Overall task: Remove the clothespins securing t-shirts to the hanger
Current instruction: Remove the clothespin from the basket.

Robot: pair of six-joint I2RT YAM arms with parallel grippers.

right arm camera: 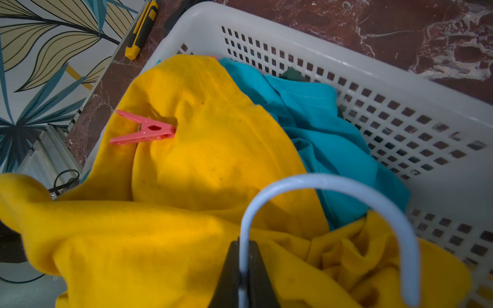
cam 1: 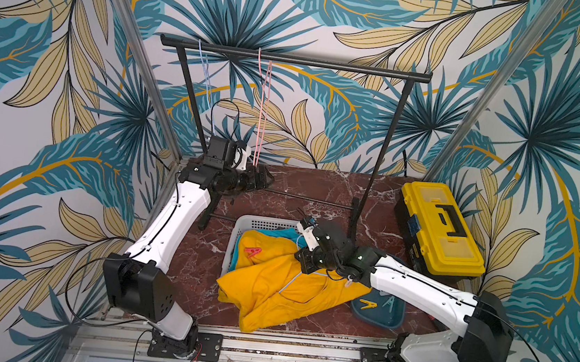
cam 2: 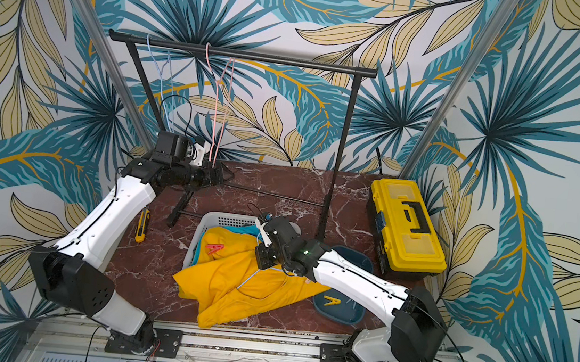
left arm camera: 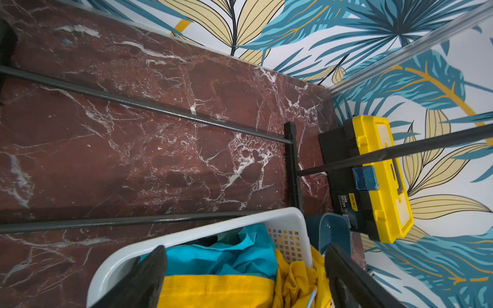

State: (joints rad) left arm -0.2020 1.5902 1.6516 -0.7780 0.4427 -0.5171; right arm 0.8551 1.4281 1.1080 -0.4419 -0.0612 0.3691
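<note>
Pink clothespin (cam 1: 252,251) sits clipped to the yellow t-shirt (cam 1: 270,292) draped over the basket (cam 1: 240,226) in a top view, and a yellow clothespin (cam 1: 368,304) lies in the blue tray (cam 1: 382,319); left wrist view: the left end effector (left arm camera: 245,280) gapes wide, empty; right wrist view: the right end effector (right arm camera: 244,246) pinches the blue hanger (right arm camera: 320,181).

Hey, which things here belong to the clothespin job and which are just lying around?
Job: red-pink clothespin on the yellow t-shirt; turquoise t-shirt; pale blue hanger in the right gripper; yellow clothespin in the blue tray.
Lying about: yellow toolbox; utility knife.
</note>
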